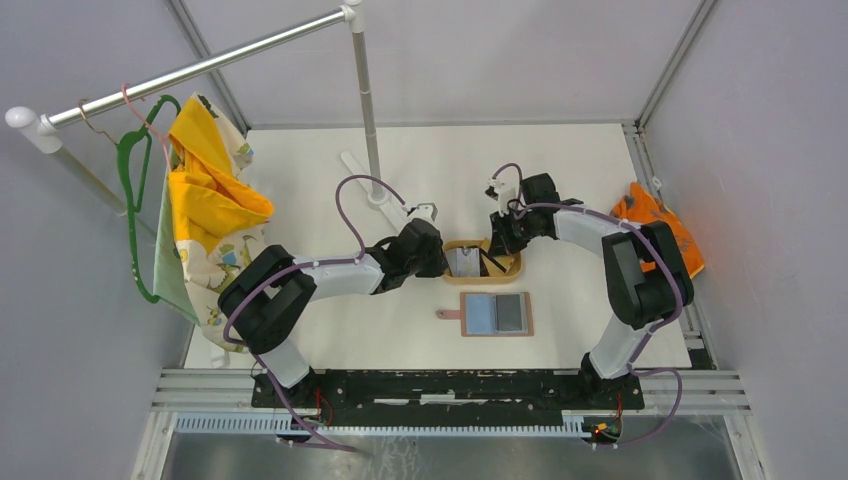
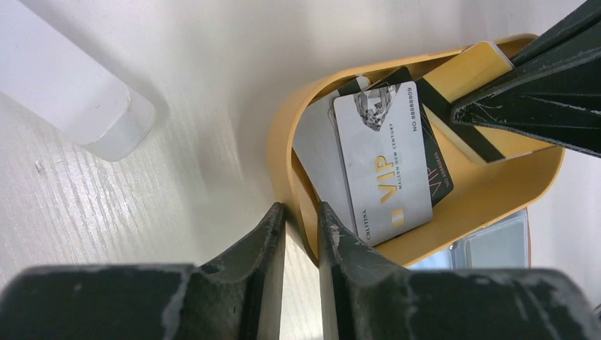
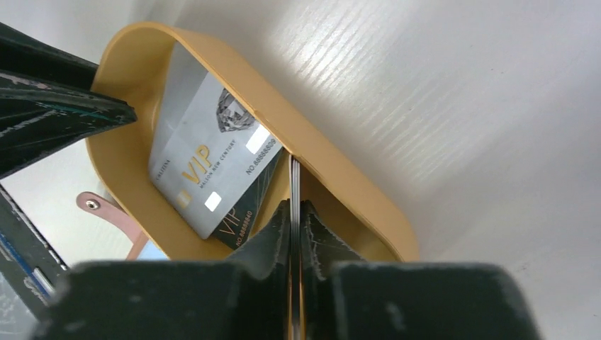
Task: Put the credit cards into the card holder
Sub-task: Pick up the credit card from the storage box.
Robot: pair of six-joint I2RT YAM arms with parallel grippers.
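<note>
The white wood-grain table (image 1: 420,170) carries a tan oval tray with a raised rim (image 1: 512,268) near its middle. Just in front of it, a reddish-brown leather wallet (image 1: 497,314) lies open and flat, tab pointing left. A crumpled orange cloth (image 1: 650,215) sits at the right edge, and a clothes rail's white foot (image 1: 357,166) stands farther back.

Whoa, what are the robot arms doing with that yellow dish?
The left hand pinches the rim of the tan oval tray, seemingly steadying it. The right hand grips a gold plastic card with a black stripe, tilted up inside the tray. A silver VIP card and a black card lie there too. The reddish-brown leather wallet lies open on the white table nearby.
</note>
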